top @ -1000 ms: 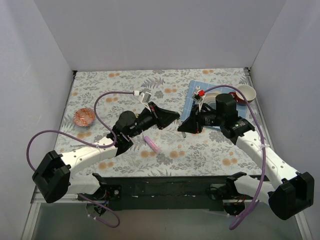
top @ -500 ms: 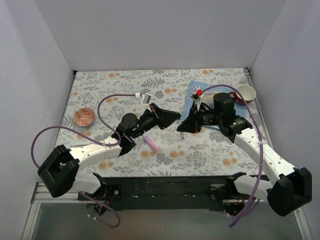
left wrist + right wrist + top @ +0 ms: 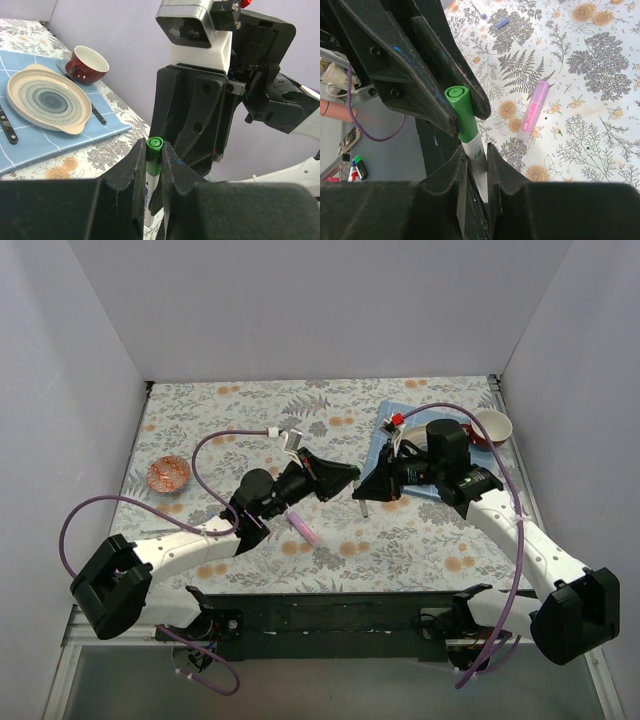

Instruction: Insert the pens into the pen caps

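Jaws of left gripper (image 3: 153,161) pinch the glossy green cap (image 3: 461,110); right gripper (image 3: 476,161) clamps the white pen (image 3: 472,148) (smooth cylinder).

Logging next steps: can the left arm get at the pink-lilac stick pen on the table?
Probably not yet: the pink-lilac pen lies uncovered nearby, but the left tool is shut on a green plastic cap.

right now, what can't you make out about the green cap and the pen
- Top view: green cap and pen are lost between left gripper and right gripper, too small.
- Wrist views: the green cap covers the pen tip; seating depth hidden.
- Right wrist view: right gripper covers the pen's lower barrel.
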### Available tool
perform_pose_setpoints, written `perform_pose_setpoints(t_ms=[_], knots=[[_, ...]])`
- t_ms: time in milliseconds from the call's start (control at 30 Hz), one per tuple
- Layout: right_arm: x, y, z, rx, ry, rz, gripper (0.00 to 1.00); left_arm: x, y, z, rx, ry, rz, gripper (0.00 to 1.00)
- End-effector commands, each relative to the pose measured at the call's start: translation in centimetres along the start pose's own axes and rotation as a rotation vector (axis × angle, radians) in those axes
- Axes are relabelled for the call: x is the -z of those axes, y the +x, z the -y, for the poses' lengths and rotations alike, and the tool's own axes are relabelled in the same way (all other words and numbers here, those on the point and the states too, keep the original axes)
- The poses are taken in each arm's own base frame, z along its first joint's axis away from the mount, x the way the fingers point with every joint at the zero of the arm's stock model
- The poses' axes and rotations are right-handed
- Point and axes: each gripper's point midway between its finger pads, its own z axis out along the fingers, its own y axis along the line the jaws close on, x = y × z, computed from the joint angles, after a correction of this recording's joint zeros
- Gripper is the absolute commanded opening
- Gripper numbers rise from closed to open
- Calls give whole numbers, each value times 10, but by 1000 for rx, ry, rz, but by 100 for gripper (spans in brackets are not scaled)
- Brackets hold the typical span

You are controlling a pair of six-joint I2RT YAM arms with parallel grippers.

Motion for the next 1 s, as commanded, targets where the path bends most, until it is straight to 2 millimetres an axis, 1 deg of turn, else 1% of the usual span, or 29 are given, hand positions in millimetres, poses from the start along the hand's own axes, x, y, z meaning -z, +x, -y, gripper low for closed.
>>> perform_pose_setpoints(t_ms=[0, 33, 67, 100, 133, 167, 200, 233, 300, 333, 367, 433, 467, 533, 567, 600, 667, 700, 767, 800, 900, 967], knots=[[51, -182, -11, 477, 171, 538, 1, 84, 166, 36, 193, 142, -701, 0], [44, -176, -13, 469, 132, 518, 1, 73, 153, 40, 182, 149, -674, 0], [38, -168, -16, 462, 103, 493, 1, 67, 147, 42, 182, 148, -662, 0], [30, -154, -10, 461, 103, 466, 1, 60, 138, 43, 169, 146, -638, 0], [22, -143, -17, 464, 76, 439, 1, 53, 127, 41, 159, 127, -613, 0], [18, -135, -18, 465, 62, 424, 1, 40, 108, 50, 134, 141, -564, 4], [13, -124, -16, 464, 46, 400, 1, 35, 99, 49, 109, 136, -542, 8], [10, -116, -18, 451, 41, 375, 1, 23, 76, 55, 87, 143, -492, 17], [8, -108, -22, 458, 33, 356, 1, 16, 59, 53, 56, 130, -465, 23], [8, -104, -21, 448, 36, 346, 1, 12, 48, 57, 35, 135, -440, 27], [9, -103, -22, 447, 34, 344, 1, 6, 34, 63, 14, 146, -411, 36], [11, -100, -25, 450, 34, 347, 1, 1, 19, 64, -16, 137, -383, 42], [12, -98, -26, 448, 31, 344, 1, -3, 5, 72, -33, 150, -353, 49], [13, -97, -29, 443, 30, 345, 1, -5, -7, 71, -52, 145, -329, 57], [14, -96, -30, 439, 26, 344, 1, -8, -18, 76, -71, 152, -305, 59], [15, -96, -33, 443, 22, 347, 1, -8, -22, 73, -81, 137, -303, 61], [17, -96, -35, 439, 25, 352, 1, -7, -32, 73, -119, 130, -287, 63], [18, -96, -35, 432, 29, 351, 1, -3, -41, 76, -133, 128, -269, 65], [20, -99, -37, 431, 32, 351, 1, 5, -43, 80, -166, 154, -278, 66], [21, -100, -38, 427, 34, 353, 1, 11, -50, 84, -182, 163, -266, 67], [22, -104, -41, 417, 35, 358, 1, 26, -50, 93, -213, 208, -278, 69], [23, -107, -44, 420, 27, 361, 1, 34, -45, 99, -214, 245, -297, 70]])
